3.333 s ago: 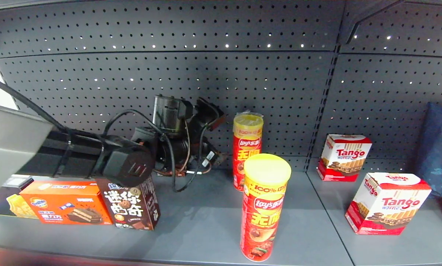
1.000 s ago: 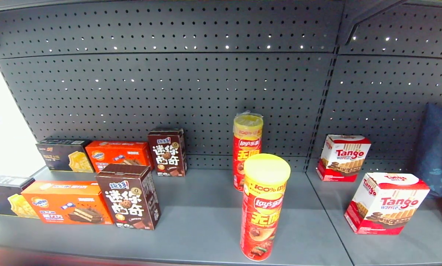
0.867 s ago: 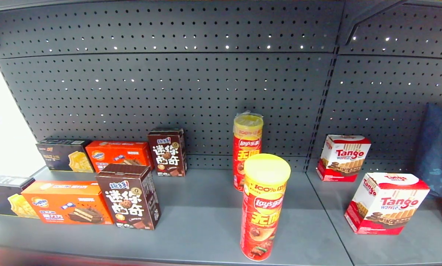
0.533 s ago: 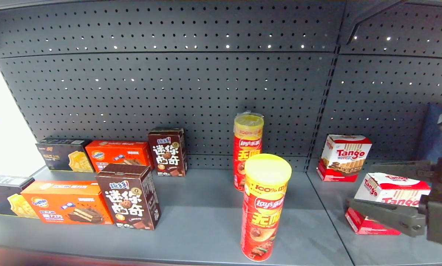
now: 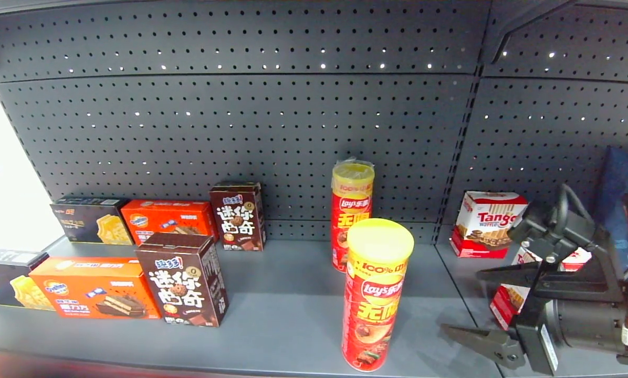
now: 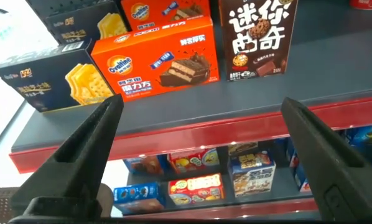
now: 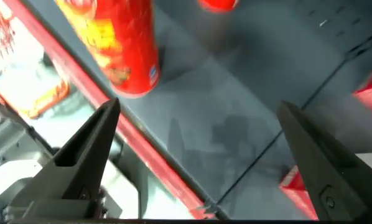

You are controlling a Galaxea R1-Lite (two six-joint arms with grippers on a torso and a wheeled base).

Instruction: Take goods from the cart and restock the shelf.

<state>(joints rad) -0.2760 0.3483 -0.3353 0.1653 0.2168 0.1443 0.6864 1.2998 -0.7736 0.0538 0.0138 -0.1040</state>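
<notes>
The head view takes in the whole shelf (image 5: pixel 293 294). A front chip can (image 5: pixel 375 294) stands upright near the shelf's front edge, with a rear chip can (image 5: pixel 352 210) behind it by the pegboard. To the robot's left sit a brown box (image 5: pixel 185 281), an orange box (image 5: pixel 96 289) and a dark box (image 5: pixel 7 281), with a matching row behind them. To the right, the right fingers (image 5: pixel 477 341) hang over the shelf, spread wide and holding nothing. They stand in front of a red-and-white box (image 5: pixel 508 299), partly hiding it, and a second red-and-white box (image 5: pixel 484 223) stands farther back.

The right wrist view adds the close look. Between the right fingers (image 7: pixel 80 162) lies bare shelf (image 7: pixel 236 93), and the front chip can (image 7: pixel 120 43) stands just beyond one fingertip, apart from it.

The left wrist view shows the left fingers (image 6: pixel 86 162), also spread wide and empty, out in front of the shelf's red lip (image 6: pixel 192 134). The orange box (image 6: pixel 155 53), brown box (image 6: pixel 257 37) and dark box (image 6: pixel 46 78) stand beyond the tips, untouched, and more packets (image 6: pixel 198 186) fill a lower shelf underneath.
</notes>
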